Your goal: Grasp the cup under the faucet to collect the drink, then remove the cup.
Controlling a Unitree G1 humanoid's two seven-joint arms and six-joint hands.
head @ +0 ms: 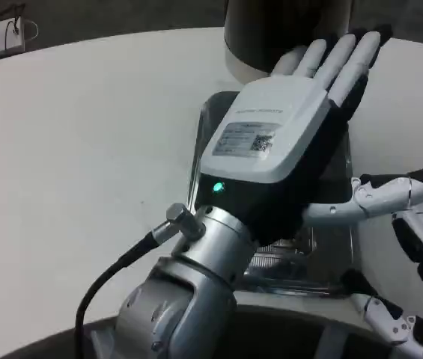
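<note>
Reaching over the drip tray (331, 280), the left hand (286, 134) hides any cup.

One head view, looking down
The camera sits high and close above the left hand (282, 138), facing forward across the white surface (84, 149).

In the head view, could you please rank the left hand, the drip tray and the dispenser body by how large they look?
1. left hand, though nearness to the camera inflates it
2. drip tray, mostly covered
3. dispenser body, cropped by the frame
</note>
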